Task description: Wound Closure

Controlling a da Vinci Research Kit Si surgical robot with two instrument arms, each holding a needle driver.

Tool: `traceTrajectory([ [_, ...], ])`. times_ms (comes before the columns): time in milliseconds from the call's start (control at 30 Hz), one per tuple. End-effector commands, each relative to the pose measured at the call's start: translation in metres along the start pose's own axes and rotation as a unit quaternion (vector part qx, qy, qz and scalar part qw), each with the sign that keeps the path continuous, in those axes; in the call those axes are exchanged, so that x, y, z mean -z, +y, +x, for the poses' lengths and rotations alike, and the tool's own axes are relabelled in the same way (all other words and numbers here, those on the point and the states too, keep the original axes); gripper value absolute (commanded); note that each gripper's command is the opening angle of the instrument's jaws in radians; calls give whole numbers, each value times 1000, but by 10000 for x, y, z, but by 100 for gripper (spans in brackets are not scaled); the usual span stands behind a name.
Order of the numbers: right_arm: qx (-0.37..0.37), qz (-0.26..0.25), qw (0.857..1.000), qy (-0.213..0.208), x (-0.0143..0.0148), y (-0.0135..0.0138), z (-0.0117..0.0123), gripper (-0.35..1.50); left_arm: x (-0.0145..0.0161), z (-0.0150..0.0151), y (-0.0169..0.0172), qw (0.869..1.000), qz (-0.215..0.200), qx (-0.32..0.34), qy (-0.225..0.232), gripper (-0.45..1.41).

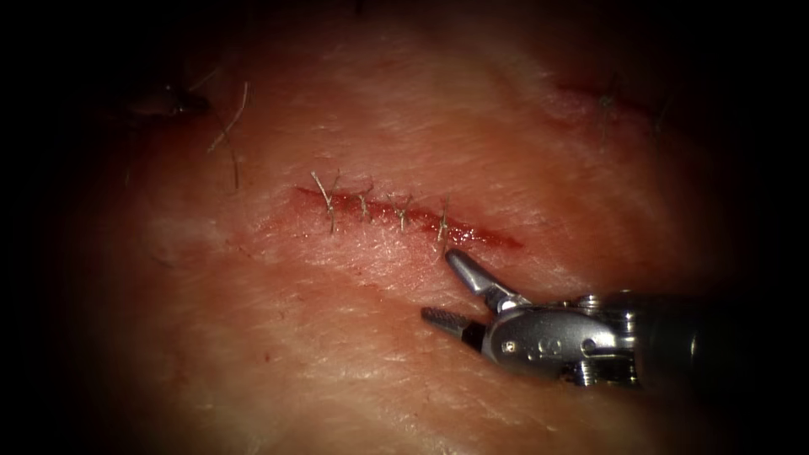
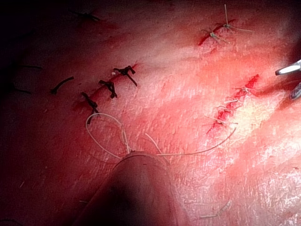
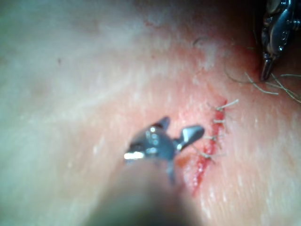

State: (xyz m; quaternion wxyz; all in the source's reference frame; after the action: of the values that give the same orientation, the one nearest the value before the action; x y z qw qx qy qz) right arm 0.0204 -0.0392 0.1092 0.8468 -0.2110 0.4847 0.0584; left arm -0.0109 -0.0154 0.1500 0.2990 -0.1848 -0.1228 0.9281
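Endoscope view, left to right. At the far left edge of the pale pink pork-belly tissue [image 1: 337, 354] lies the shadowed tip of my left arm's tool with a few cut ends of pale thread [image 1: 229, 118] beside it.

In the middle runs the narrow red cut [image 1: 404, 215], slanting down toward the right. Four pale thread stitches [image 1: 362, 205] cross it. Its left and middle parts are drawn together. To the right of the last stitch the cut shows a short streak of red fluid [image 1: 484, 236].

My right arm's silver needle driver [image 1: 438, 284] comes in from the right and sits just below the right end of the cut. Its jaws are spread wide and grasp nothing. The upper jaw's tip lies just beside the last stitch, and I cannot tell whether it touches the tissue. The lower jaw is apart from the cut.

Left wrist view: a long pale loose thread [image 2: 106, 136] lies in loops on the tissue, just beside the end of my left shaft, and one strand curves away toward the stitched cut. A row of dark stitches [image 2: 110, 87] sits beyond the loops.

Right wrist view: my left arm's silver tool [image 3: 267, 70] points at the tissue near several pale thread strands. I cannot tell whether it is clenched or what it grasps.
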Motion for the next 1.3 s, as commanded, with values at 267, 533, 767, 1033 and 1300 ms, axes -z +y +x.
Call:
traceTrajectory([
  [267, -1, 0, 1000, 2, -5, -7, 0, 148, -1, 7, -2, 999, -5, -36, -3, -45],
  [533, 0, 0, 1000, 2, -4, -8, 0, 148, 26, 50, 41, 997, -9, -72, 0, -45],
  [767, 0, 0, 1000, 2, -3, -8, -1, 148, 40, 60, 53, 997, -12, -81, 6, -45],
  [1033, 0, -2, 1000, 2, -4, -10, -1, 148, 34, 103, 81, 993, -27, -108, 36, -45],
  [1300, -2, -2, 1000, 2, -1, -11, -2, 148, 1, 200, 125, 987, -54, -134, 66, -45],
])
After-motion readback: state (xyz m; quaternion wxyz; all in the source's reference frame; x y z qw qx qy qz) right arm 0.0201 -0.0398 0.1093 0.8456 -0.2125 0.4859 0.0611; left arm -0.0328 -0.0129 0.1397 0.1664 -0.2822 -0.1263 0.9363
